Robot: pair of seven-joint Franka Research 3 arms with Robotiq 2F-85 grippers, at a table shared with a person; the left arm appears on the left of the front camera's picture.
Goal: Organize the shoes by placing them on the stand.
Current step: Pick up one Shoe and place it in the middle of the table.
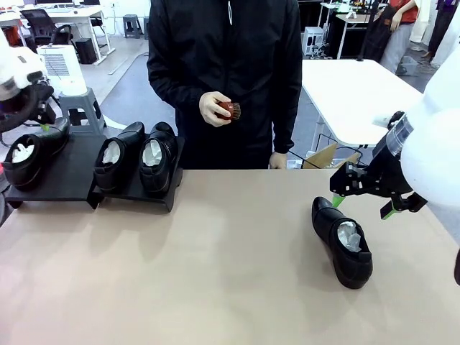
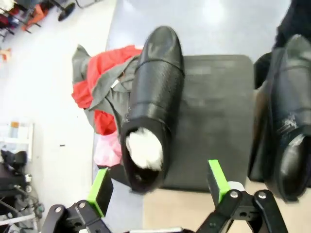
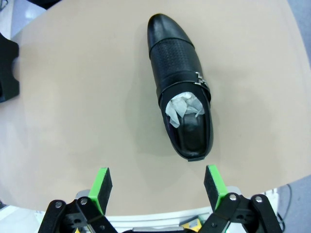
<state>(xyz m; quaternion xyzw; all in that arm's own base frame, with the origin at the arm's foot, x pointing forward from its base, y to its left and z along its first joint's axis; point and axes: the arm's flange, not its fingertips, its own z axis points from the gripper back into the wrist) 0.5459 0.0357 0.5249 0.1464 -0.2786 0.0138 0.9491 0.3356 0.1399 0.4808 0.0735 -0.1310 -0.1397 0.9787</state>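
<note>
- The lone shoe (image 1: 343, 243) lies on the table (image 1: 215, 273), just below and in front of the right fingers (image 1: 363, 203). It is the one shoe not on a stand yet, so I think it is next.
- The right fingers (image 3: 158, 188) are spread wide and hold nothing. The shoe's heel end points toward them, maybe ready for a grab.
- The left fingers (image 2: 159, 182) are spread wide too and hold nothing. A shoe (image 2: 150, 104) sits just past them on the stand (image 2: 214, 121), toe pointing away.
- Two more shoes (image 1: 138, 157) sit side by side on the next stand (image 1: 144, 192), off to the right of the left fingers.
- Count: four shoes, three up and one left. Two black stand pieces.
- A person (image 1: 223, 72) across the table holds a small brown brush (image 1: 230, 111).
</note>
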